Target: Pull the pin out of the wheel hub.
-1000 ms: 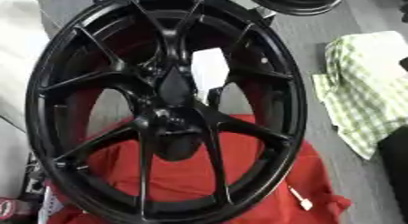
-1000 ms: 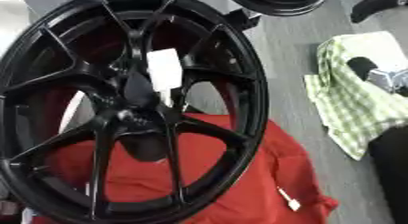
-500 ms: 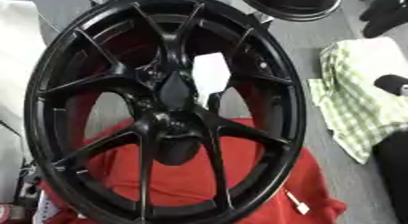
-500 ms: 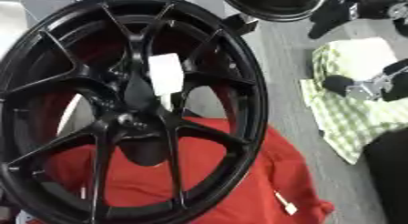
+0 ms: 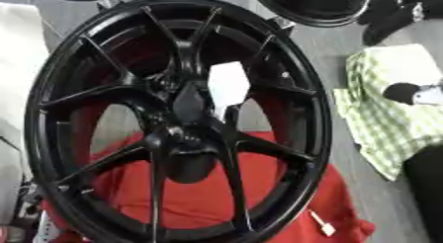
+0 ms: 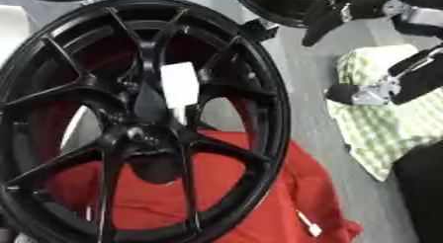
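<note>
Wheel [image 5: 177, 118] fills the left eye view, black spoked rim standing over a red cloth [image 5: 195, 197]; hub [image 5: 186, 106] is at the spoke centre with a white tag [image 5: 229, 84] just right of it. Can't pick the pin out against the black hub. Small white tag [image 5: 323, 227] lies on the cloth's lower right. Right eye view: my right hand [image 6: 368, 91] has come in over the green checked cloth [image 6: 380, 133], further than half a second ago and only at the right edge a second ago; whether its fingers are apart or together I can't tell. It's well apart from the hub, so the reach has only begun. Left hand isn't visible in either view. Whole frame has also shifted: head moved, not the wheel.
</note>
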Available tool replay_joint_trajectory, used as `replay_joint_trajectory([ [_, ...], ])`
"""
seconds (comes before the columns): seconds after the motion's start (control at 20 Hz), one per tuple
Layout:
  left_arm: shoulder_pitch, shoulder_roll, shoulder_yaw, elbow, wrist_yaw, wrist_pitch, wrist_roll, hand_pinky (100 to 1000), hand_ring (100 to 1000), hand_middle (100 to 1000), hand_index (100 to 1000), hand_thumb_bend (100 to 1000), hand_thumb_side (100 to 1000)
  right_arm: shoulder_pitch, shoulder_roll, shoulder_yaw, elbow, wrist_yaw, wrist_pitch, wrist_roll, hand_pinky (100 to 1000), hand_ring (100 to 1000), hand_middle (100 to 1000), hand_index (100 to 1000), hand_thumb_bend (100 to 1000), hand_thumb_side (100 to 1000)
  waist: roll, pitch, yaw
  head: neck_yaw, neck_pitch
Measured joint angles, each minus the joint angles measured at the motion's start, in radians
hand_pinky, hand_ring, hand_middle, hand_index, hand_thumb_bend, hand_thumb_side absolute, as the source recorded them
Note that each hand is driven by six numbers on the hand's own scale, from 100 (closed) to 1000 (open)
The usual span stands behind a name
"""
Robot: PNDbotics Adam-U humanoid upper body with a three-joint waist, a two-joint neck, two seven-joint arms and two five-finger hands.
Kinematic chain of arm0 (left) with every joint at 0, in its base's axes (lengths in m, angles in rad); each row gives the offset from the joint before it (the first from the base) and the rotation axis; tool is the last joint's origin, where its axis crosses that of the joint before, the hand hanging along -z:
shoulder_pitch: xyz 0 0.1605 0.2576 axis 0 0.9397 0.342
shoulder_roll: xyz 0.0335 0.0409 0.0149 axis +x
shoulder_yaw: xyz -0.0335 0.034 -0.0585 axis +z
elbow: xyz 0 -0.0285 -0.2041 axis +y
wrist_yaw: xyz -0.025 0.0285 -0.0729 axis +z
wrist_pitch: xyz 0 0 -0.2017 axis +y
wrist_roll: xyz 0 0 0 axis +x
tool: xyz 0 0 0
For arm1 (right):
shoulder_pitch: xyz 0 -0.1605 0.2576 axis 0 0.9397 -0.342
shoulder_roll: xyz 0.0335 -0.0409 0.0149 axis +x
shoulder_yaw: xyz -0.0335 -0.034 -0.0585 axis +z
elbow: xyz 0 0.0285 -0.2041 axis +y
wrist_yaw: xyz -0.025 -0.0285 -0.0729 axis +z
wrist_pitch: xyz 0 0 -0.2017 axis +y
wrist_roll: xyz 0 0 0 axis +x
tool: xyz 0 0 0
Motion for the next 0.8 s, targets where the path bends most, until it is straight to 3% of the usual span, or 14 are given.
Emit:
replay_joint_trajectory([
  [0.55,-0.002,0.000,-0.003,0.000,0.013,0.009,-0.002,716,594,556,654,100,770,-0.180,0.097,0.128,0.000,-0.113,0.297,0.136,884,818,684,798,553,239,-0.020,-0.002,0.030,-0.028,0.000],
  [0.8,-0.002,0.000,-0.003,0.000,0.017,0.015,0.004,717,594,556,654,100,769,-0.264,0.168,0.181,0.000,-0.121,0.427,0.219,913,857,734,836,563,260,-0.024,-0.012,0.026,-0.032,0.001],
])
